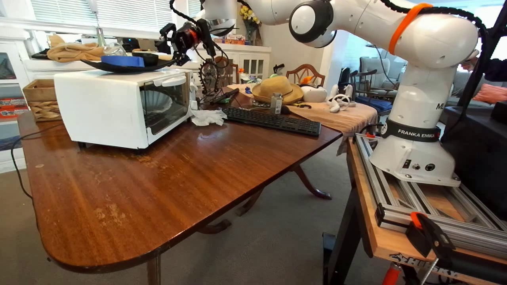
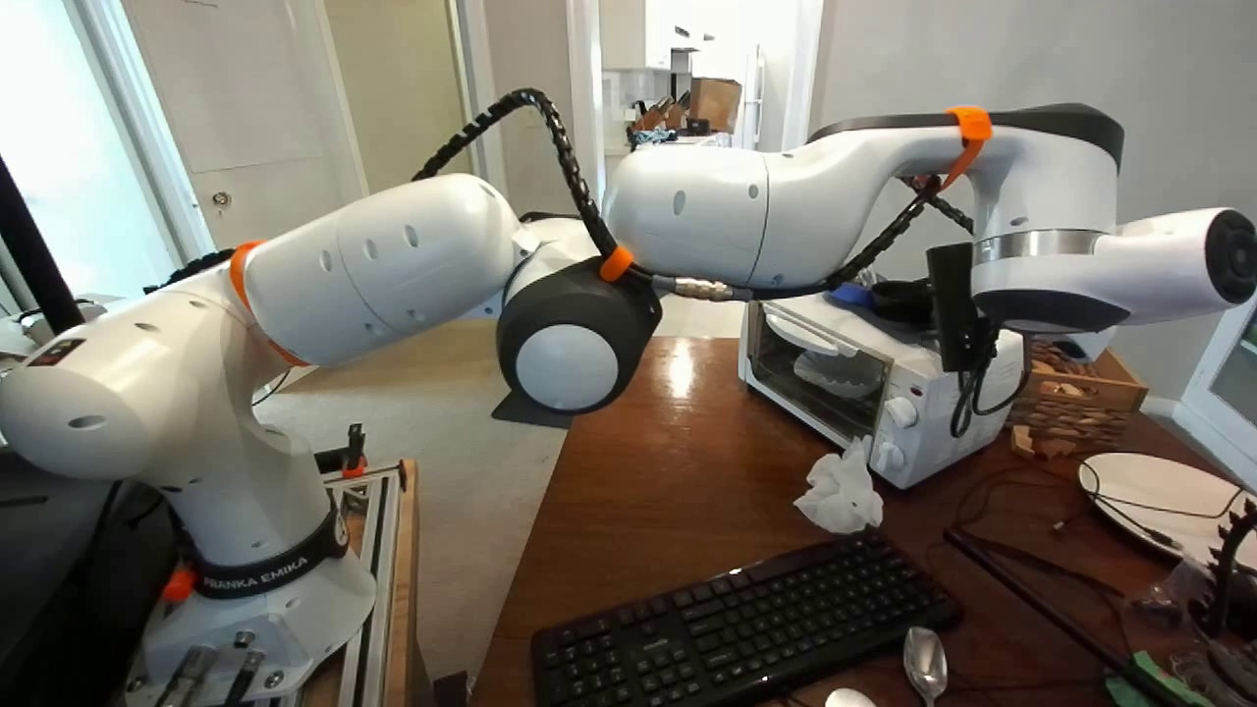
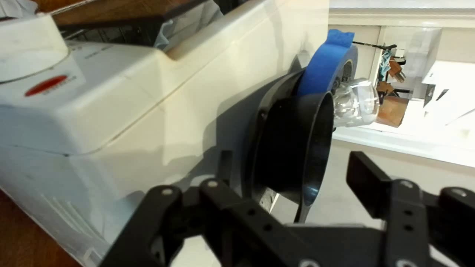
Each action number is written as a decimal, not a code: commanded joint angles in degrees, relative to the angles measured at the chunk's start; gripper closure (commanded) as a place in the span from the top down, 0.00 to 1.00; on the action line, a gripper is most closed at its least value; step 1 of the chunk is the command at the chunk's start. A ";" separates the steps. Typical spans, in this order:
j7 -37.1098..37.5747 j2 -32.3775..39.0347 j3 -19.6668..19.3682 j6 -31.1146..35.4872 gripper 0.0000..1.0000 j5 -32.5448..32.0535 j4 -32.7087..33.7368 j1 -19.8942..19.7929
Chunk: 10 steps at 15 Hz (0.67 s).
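Observation:
My gripper [image 3: 295, 174] stands open in the wrist view, fingers wide apart. Between them in that view lie a black bowl [image 3: 293, 144] with a narrow handle-like part and the rim of a dark tray [image 3: 256, 141]; contact with either cannot be told. Beyond the bowl are a blue tape roll [image 3: 324, 68] and a clear glass jar [image 3: 354, 104]. All this rests on top of a white toaster oven [image 1: 101, 107]. In an exterior view the gripper [image 1: 169, 46] is at the right end of the tray [image 1: 154, 68]. The arm mostly hides it in an exterior view.
On the wooden table [image 1: 158, 198] are a black keyboard [image 1: 273, 120], crumpled white tissue [image 1: 208, 117] and a woven basket [image 1: 41, 99]. A white plate [image 2: 1159, 491], loose cables and a spoon [image 2: 925, 663] also lie there. A straw hat [image 1: 277, 89] sits farther back.

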 commanded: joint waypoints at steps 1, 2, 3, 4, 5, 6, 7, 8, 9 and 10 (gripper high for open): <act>2.68 -0.57 -0.29 -0.42 0.89 -0.07 0.48 -0.80; 3.20 -0.91 -0.45 -0.40 0.88 -0.21 0.38 -0.99; 4.19 -1.57 -0.79 -0.40 0.85 -0.49 0.12 -1.23; 5.17 -2.15 -1.07 -0.31 0.85 -0.71 -0.09 -1.44; 6.51 -3.04 -1.49 -0.68 0.83 -0.98 -0.45 -1.66; 7.57 -3.88 -1.72 -2.27 0.87 -1.29 -0.71 -1.90; 9.97 -5.39 -1.68 -6.71 0.93 -1.78 -1.59 -2.25; 12.51 -6.85 -1.97 -10.03 0.98 -2.50 -2.12 -2.24; 15.21 -8.28 -2.61 -11.98 0.98 -3.24 -2.34 -1.94; 18.04 -9.85 -3.37 -13.49 1.00 -3.99 -2.53 -1.56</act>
